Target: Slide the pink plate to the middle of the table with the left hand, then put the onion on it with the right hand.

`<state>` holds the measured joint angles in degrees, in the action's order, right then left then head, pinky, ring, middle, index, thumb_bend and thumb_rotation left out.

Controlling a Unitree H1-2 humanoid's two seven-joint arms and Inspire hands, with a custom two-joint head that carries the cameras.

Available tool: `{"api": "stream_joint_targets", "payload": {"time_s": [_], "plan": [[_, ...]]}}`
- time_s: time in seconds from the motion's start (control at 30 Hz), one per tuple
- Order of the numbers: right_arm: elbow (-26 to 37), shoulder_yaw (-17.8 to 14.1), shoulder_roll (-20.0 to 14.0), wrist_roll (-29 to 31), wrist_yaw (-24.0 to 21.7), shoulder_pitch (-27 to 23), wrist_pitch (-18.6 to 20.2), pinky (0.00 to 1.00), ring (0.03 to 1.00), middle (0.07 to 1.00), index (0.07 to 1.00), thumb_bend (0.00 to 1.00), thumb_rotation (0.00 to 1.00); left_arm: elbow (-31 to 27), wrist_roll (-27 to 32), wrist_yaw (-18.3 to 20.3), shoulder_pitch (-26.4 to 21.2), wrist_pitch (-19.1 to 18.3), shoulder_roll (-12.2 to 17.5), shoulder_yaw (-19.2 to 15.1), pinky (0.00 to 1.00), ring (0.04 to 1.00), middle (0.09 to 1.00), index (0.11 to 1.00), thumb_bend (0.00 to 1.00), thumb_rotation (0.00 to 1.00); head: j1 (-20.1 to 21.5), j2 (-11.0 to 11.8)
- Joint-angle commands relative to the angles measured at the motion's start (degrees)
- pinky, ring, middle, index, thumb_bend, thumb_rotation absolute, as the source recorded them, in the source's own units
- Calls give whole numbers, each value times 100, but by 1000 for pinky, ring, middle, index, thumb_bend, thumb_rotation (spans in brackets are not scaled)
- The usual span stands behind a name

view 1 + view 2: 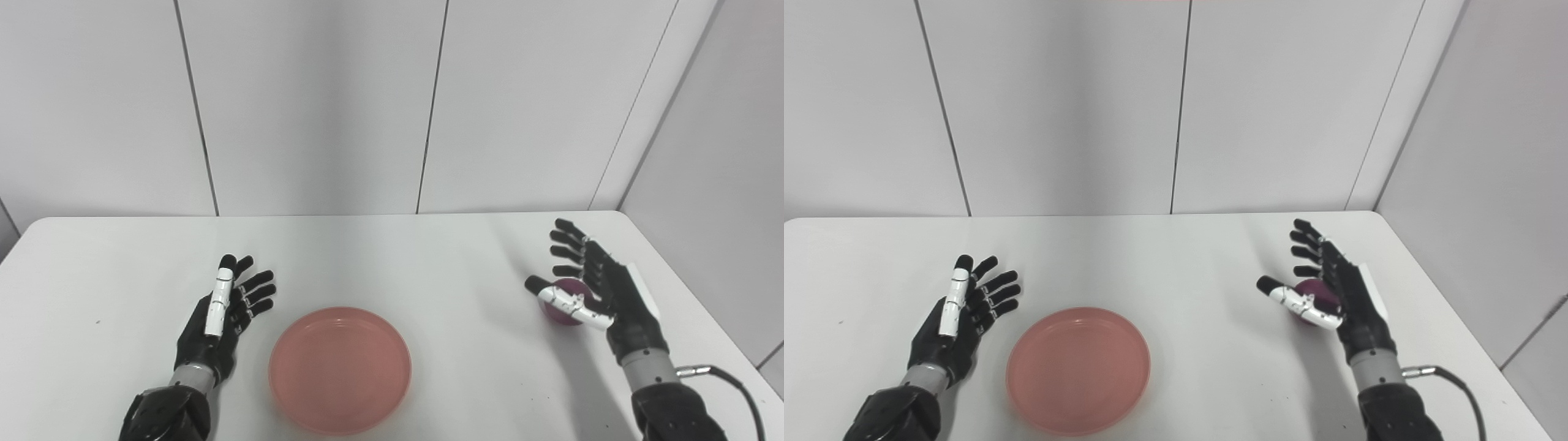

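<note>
The right hand [603,288] is above the onion [566,300] near the table's [392,257] right edge, fingers spread and not yet closed, thumb across its front. The left hand [229,306] rests open just left of the plate [340,370], apart from it. The plate is empty and sits near the front edge, about midway across. The onion is round: an early or loose squeeze could roll it out toward the edge, or drop it on the carry.

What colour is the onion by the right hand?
Dark purple-red onion; clearest in the left eye view.
</note>
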<state>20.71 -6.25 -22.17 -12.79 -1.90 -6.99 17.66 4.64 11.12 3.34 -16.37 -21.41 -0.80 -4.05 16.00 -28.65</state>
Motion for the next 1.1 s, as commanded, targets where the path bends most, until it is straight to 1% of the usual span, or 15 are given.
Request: {"api": "stream_joint_targets", "payload": {"time_s": [0.0,0.03,0.1,0.13,0.17,0.3,0.37,0.47,0.57,0.6,0.67,0.83,0.93,1.03,1.07], "plan": [[22,238,-377,-781,-41,-213,62,644,795,842,866,954,402,71,12,-3,97,-129,-43,37,807,792,792,889,672,932,38,20],[1,365,-509,-1141,-70,-245,100,621,779,837,859,968,402,77,24,5,103,-126,-40,31,811,793,792,888,672,933,65,26],[-9,516,-674,-1607,-146,-287,156,608,767,831,853,983,385,89,47,13,101,-130,-34,12,814,795,794,889,672,933,126,17],[-12,593,-783,-1868,-227,-311,193,642,784,831,842,993,328,91,64,19,100,-134,-33,0,815,795,793,889,671,935,126,17],[-24,656,-879,-2090,-310,-338,213,648,788,833,846,989,343,96,79,23,99,-140,-33,-12,818,797,795,890,669,936,157,21],[-132,862,-1218,-2819,-603,-492,184,653,794,828,828,1000,317,146,99,61,100,-116,-18,-35,830,805,803,895,664,945,234,93],[-188,926,-1315,-3074,-728,-559,176,662,801,832,831,1000,327,188,108,85,103,-87,-11,-46,834,807,804,894,663,944,251,120],[-312,1009,-1418,-3400,-865,-660,127,645,795,823,818,1000,314,237,152,136,114,-60,-8,-67,846,816,810,899,657,945,281,136],[-453,1127,-1543,-3783,-1061,-757,117,662,798,817,805,1000,329,258,223,182,131,-41,-20,-83,862,825,816,905,647,947,297,185],[-511,1164,-1582,-3906,-1062,-777,73,662,798,817,805,1000,329,259,226,179,137,-43,-30,-89,862,825,816,905,647,947,301,166],[-603,1227,-1647,-4104,-1108,-818,41,649,783,803,794,1000,325,260,224,161,146,-49,-46,-97,859,823,814,905,649,942,286,158],[-814,1337,-1743,-4443,-1268,-947,24,691,796,811,795,1000,338,282,258,180,164,-39,-36,-99,860,827,821,916,650,945,285,154],[-895,1372,-1740,-4512,-1371,-1022,31,703,802,812,792,1000,338,306,289,174,167,-19,-37,-110,866,831,823,918,645,943,286,162],[-947,1415,-1729,-4535,-1654,-1103,127,697,801,809,794,1000,337,325,275,169,174,3,-29,-95,862,828,819,913,654,938,288,189],[-965,1424,-1722,-4542,-1750,-1128,162,672,796,809,795,1000,330,333,267,168,174,11,-26,-88,860,826,814,909,663,935,288,189]]}}
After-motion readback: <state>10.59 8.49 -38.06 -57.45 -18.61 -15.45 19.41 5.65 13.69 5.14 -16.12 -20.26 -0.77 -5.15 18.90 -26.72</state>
